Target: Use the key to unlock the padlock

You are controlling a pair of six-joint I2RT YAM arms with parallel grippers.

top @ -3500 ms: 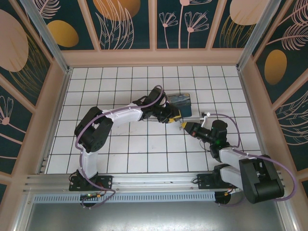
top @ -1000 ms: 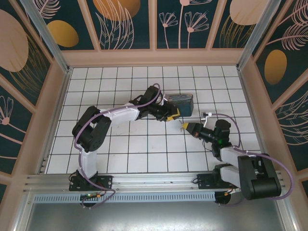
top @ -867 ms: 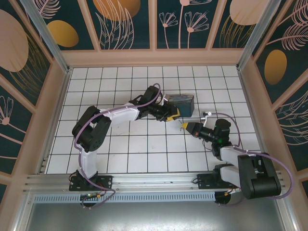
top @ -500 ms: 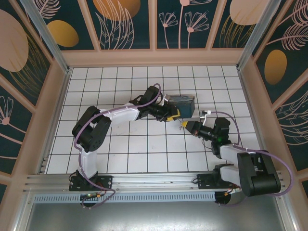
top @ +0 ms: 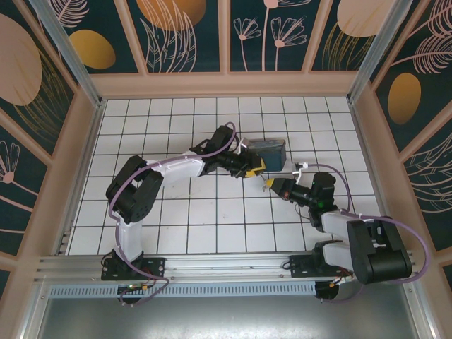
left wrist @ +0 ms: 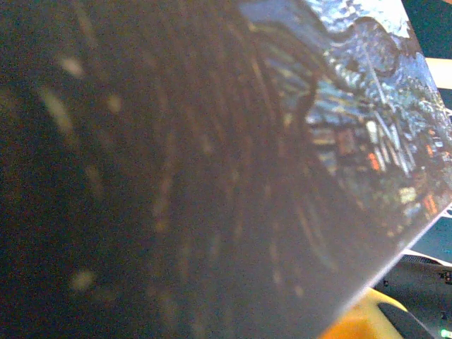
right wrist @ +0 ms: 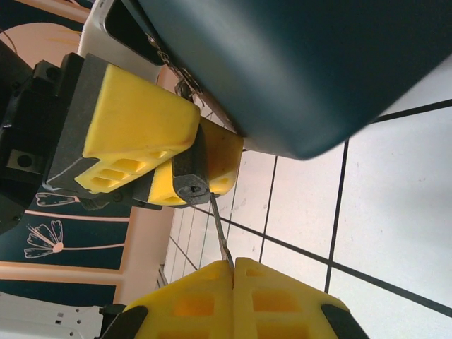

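The padlock point(right wrist: 189, 185), small and dark grey, sits clamped between the yellow fingers point(right wrist: 138, 120) of my left gripper point(top: 257, 167), with its keyhole end facing the right wrist camera. My right gripper point(right wrist: 233, 264) is shut on the key point(right wrist: 219, 232), whose thin blade sticks out from between the fingertips. The blade's tip touches the padlock's face at its lower right edge, just beside the keyhole. From above, the right gripper point(top: 271, 183) stands close below and to the right of the left one.
The blue-and-yellow swirl-painted box point(top: 267, 150) lies right behind the left gripper, and its side point(left wrist: 339, 127) shows very close in the left wrist view. It is beside the padlock point(right wrist: 304, 63). The white tiled floor point(top: 212, 212) lies all around, with pink walls at its edges.
The right gripper has stayed put, with the key against the padlock. The left gripper has risen and turned a little, and the box has shifted slightly.
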